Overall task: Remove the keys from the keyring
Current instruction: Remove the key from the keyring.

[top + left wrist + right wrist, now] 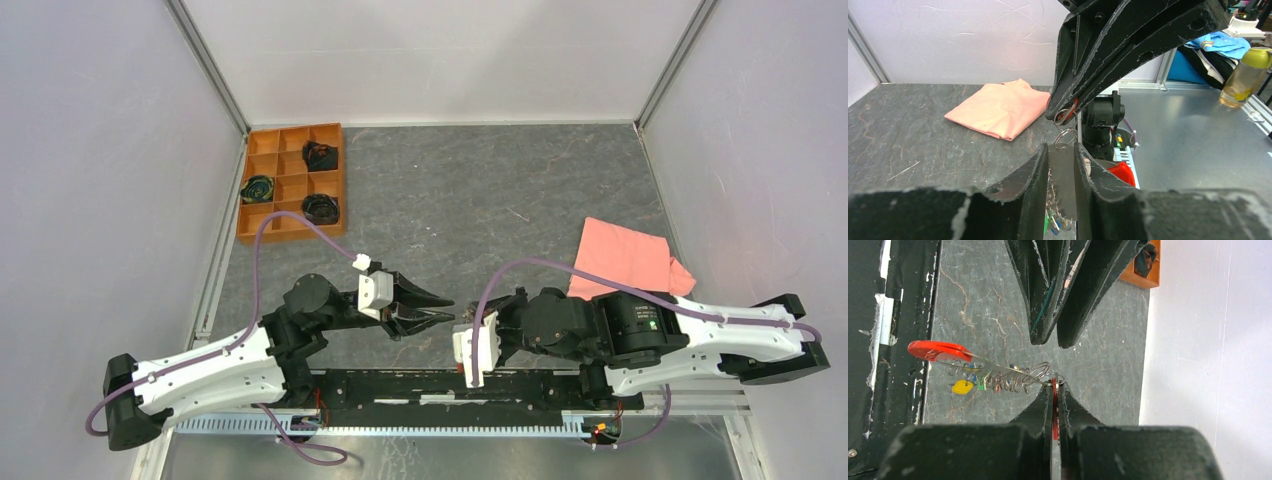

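In the right wrist view my right gripper (1055,386) is shut on the red strap (1053,402) of the keyring, whose thin metal ring (1057,378) sits at the fingertips. Several keys hang off to the left, among them a red head (936,350) and a yellow head (962,387). My left gripper (1053,344) is open and empty, its tips just apart from the ring. In the left wrist view the ring (1066,136) hangs just beyond my left gripper (1062,146), under the right gripper (1059,115). Both grippers meet at the table's near middle: the left gripper (448,308) and the right gripper (463,326).
A pink cloth (625,260) lies at the right of the table. An orange compartment tray (292,180) with dark coiled items stands at the back left. The black base rail (400,390) runs along the near edge, under the hanging keys.
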`<state>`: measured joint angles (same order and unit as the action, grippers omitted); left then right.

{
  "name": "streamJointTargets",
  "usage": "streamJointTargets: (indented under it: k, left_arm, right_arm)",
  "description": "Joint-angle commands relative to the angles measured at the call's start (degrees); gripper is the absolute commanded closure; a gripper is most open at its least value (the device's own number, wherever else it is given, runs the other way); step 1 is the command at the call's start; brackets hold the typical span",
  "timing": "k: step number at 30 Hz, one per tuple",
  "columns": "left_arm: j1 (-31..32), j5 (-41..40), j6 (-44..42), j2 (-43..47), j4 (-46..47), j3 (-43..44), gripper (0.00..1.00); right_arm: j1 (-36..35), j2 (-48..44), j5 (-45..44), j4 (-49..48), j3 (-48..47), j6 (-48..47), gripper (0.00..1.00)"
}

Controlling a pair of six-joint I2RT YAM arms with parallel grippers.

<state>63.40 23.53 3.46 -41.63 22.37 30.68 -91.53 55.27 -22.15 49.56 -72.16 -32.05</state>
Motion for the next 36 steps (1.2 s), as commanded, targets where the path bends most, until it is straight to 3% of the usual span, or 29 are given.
streamJointTargets:
  k: [1,15,36]
  left_arm:
    - [0.2,-0.2,-5.6,-0.6,-1.4,2.8,0.64]
    - [0.2,5.3,-9.2,-4.7,-5.9,7.2,0.58]
    - [0.2,10.4,-7.6,-7.6,-5.1,7.9,0.75]
  right_arm:
    - [-0.7,-0.2,-0.5,-2.3,-3.0,-0.9,0.99]
    - [-1.3,-0.3,1.3,-2.1,-2.7,-1.1,0.99]
    - [-1.7,-0.2,0.3,-2.2,-1.2,-0.8,0.99]
